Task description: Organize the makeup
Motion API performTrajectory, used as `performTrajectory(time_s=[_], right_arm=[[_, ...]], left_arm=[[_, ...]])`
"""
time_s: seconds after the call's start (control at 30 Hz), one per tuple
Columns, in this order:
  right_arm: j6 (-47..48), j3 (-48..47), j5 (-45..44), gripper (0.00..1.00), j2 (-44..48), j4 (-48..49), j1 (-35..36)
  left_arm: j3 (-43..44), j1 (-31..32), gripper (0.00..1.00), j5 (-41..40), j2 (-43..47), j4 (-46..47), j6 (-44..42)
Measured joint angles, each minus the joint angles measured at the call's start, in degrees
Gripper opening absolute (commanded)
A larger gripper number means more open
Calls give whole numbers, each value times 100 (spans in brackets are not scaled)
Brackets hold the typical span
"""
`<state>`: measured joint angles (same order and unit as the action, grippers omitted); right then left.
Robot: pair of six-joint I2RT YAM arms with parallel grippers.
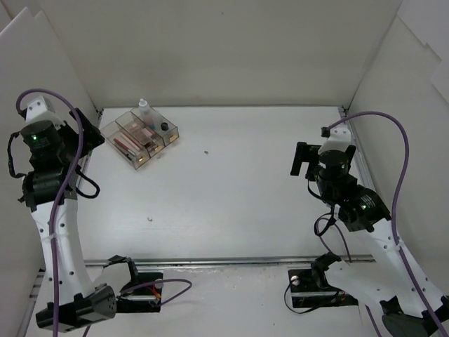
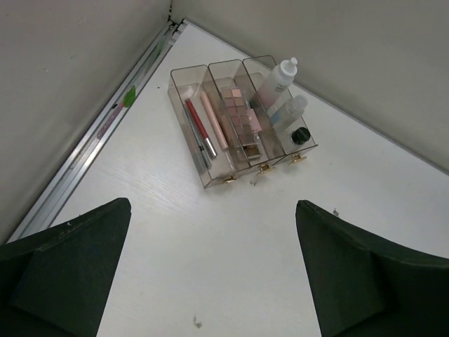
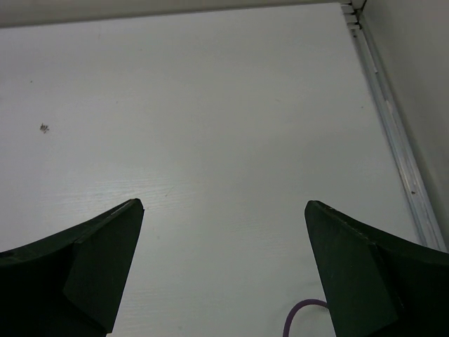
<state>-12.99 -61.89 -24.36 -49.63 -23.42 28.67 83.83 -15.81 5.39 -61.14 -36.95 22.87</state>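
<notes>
Makeup status, grippers outward: left gripper has its dark fingers spread wide with nothing between them. It hovers above the table, aimed at the clear compartmented plastic box. Right gripper is likewise spread and empty, over bare tabletop on the right, well apart from the box. Every cosmetic I can see sits inside that box, near the back-left corner: slim red pencil and pink pencil on the left side, brown-tan eyeshadow palette in the middle, tall white-capped bottle and small clear bottle on the right. Nothing of the makeup shows outside it, so sorting looks done or nearly so. Risks: the box looks light, so a careless left-arm sweep could shove it across the smooth top. The white bottle pokes above the rim and could tip out if clipped. Fingers this wide would likely jam on the dividers if sent into a compartment. Surface is a smooth white table with a few dark specks, an aluminium rail along the edges and plain white panel walls on three sides.
</notes>
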Motion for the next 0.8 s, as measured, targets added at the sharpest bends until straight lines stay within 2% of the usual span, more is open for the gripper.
performTrajectory(time_s=[0.33, 0.8], right_arm=[[299, 254, -527, 98, 343, 0, -13], [411, 393, -439, 98, 358, 188, -15]], left_arm=[[-901, 345, 99, -452, 1119, -787, -413], [-769, 367, 99, -546, 973, -925, -490]])
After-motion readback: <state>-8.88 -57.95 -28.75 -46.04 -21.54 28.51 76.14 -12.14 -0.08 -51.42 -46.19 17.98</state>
